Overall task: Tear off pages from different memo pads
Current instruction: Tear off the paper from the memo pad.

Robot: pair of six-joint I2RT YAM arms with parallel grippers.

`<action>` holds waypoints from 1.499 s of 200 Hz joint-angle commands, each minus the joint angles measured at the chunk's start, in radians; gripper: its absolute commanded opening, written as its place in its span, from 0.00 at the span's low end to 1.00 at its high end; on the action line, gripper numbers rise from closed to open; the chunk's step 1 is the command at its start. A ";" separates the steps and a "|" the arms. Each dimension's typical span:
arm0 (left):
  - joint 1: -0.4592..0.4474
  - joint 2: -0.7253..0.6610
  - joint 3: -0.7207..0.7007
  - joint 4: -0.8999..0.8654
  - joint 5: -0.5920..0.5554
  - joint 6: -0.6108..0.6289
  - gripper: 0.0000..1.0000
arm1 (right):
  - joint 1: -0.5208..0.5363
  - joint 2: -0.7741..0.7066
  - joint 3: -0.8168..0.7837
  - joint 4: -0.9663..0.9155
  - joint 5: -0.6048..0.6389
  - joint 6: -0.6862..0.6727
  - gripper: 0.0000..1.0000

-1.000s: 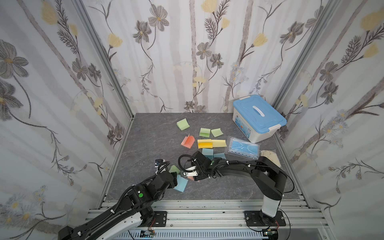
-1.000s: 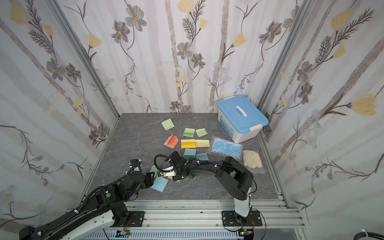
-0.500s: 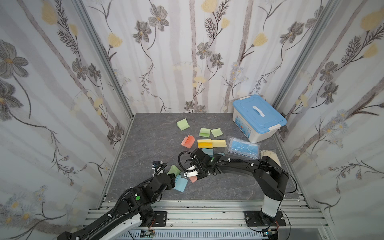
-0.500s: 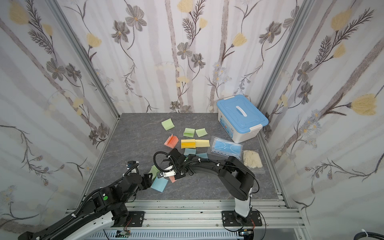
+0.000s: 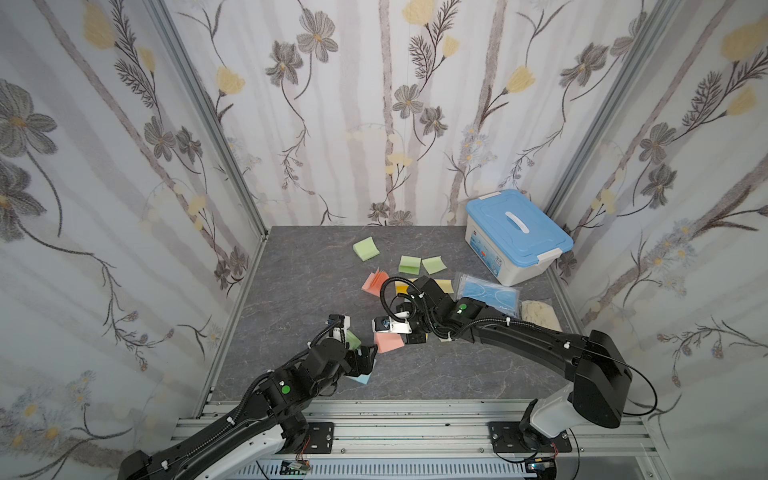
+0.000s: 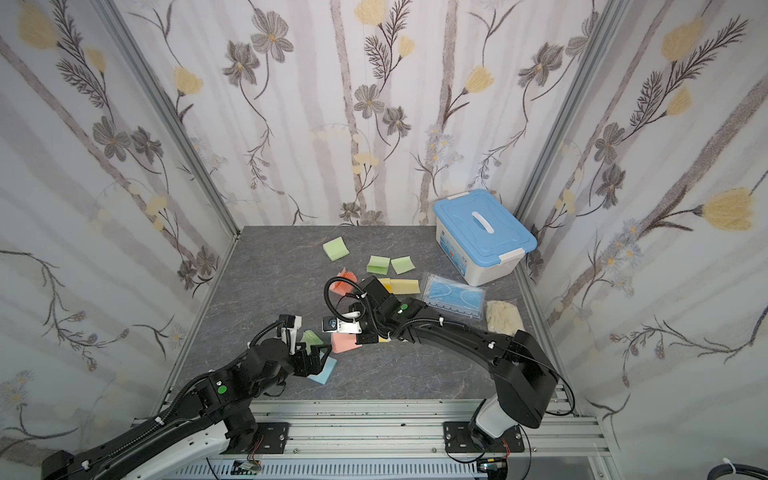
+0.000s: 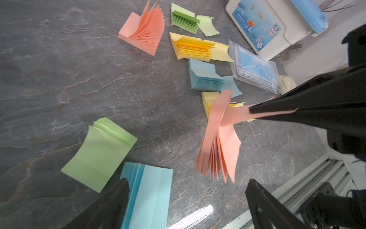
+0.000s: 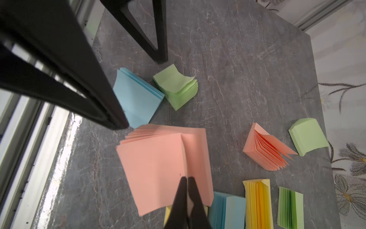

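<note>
Pink memo pad [image 7: 217, 150] — blurred, pinched by right claw [image 8: 187, 179], left claw [image 7: 187, 181] agape

Your right gripper [image 8: 187, 180] holds its fingers pressed together, pinching a pink page [image 7: 236, 115] between the tips. Your left gripper [image 7: 186, 181] stands with its fingers spread wide, nothing between them, near the right fingertips. Both arms reach low and forward.

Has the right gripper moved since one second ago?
Yes. In a top view the right gripper moved toward the yellow pad: its arm now overlaps that pad, uncovered before.
</note>
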 commanded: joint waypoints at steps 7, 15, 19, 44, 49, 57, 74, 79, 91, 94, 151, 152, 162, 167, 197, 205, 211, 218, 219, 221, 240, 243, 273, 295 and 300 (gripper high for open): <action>0.001 0.019 0.013 0.143 0.097 0.045 0.97 | -0.001 -0.062 -0.024 0.004 -0.113 0.101 0.00; 0.000 0.023 0.012 0.158 0.113 0.044 0.97 | -0.001 -0.082 -0.033 0.004 -0.134 0.114 0.00; 0.000 0.024 0.010 0.167 0.122 0.044 0.97 | -0.001 -0.093 -0.039 0.006 -0.146 0.117 0.00; 0.000 0.024 -0.002 0.209 0.159 0.047 0.98 | -0.001 -0.155 -0.076 0.013 -0.220 0.128 0.00; 0.001 0.023 -0.004 0.214 0.164 0.047 0.97 | -0.001 -0.166 -0.083 0.016 -0.237 0.127 0.00; 0.002 0.020 -0.009 0.222 0.174 0.046 0.97 | -0.001 -0.181 -0.094 0.019 -0.258 0.127 0.00; 0.000 0.012 -0.016 0.240 0.199 0.047 0.94 | -0.003 -0.202 -0.109 0.023 -0.289 0.127 0.00; 0.000 0.011 -0.018 0.247 0.207 0.046 0.93 | -0.003 -0.205 -0.112 0.022 -0.293 0.128 0.00; 0.000 0.012 -0.022 0.258 0.226 0.050 0.90 | -0.004 -0.210 -0.116 0.024 -0.291 0.138 0.00; -0.001 0.012 -0.022 0.260 0.228 0.050 0.90 | -0.005 -0.211 -0.116 0.023 -0.289 0.142 0.00; 0.000 0.018 -0.024 0.258 0.237 0.055 0.39 | -0.048 -0.255 -0.141 0.045 -0.272 0.218 0.00; -0.001 0.018 -0.024 0.258 0.237 0.055 0.38 | -0.048 -0.257 -0.142 0.046 -0.271 0.220 0.00; -0.001 0.018 -0.023 0.259 0.235 0.055 0.31 | -0.056 -0.265 -0.150 0.052 -0.265 0.227 0.00; 0.000 0.019 -0.021 0.257 0.233 0.058 0.29 | -0.059 -0.268 -0.154 0.057 -0.258 0.233 0.00; -0.001 0.020 -0.008 0.233 0.194 0.056 0.17 | -0.079 -0.289 -0.168 0.076 -0.189 0.260 0.00; 0.000 0.018 -0.004 0.219 0.178 0.055 0.12 | -0.082 -0.296 -0.173 0.083 -0.166 0.265 0.00; -0.001 0.018 -0.003 0.209 0.162 0.055 0.07 | -0.083 -0.302 -0.178 0.091 -0.143 0.270 0.00; -0.001 0.017 0.001 0.196 0.141 0.052 0.00 | -0.085 -0.312 -0.185 0.105 -0.112 0.274 0.00; 0.000 0.016 0.001 0.194 0.137 0.052 0.00 | -0.085 -0.313 -0.186 0.106 -0.107 0.275 0.00; -0.002 0.016 0.002 0.189 0.130 0.051 0.00 | -0.085 -0.317 -0.187 0.109 -0.099 0.277 0.00; -0.001 0.014 0.010 0.142 0.057 0.037 0.00 | -0.086 -0.347 -0.209 0.146 0.013 0.283 0.00; -0.001 0.013 0.011 0.136 0.047 0.034 0.00 | -0.086 -0.353 -0.210 0.149 0.033 0.283 0.00; 0.000 0.005 0.013 0.085 -0.036 0.015 0.00 | -0.070 -0.380 -0.189 0.093 0.213 0.264 0.00; 0.001 -0.010 0.020 0.044 -0.090 0.006 0.00 | -0.031 -0.363 -0.146 -0.018 0.379 0.225 0.00; 0.000 -0.017 0.021 0.037 -0.101 0.007 0.00 | -0.024 -0.355 -0.139 -0.042 0.419 0.218 0.00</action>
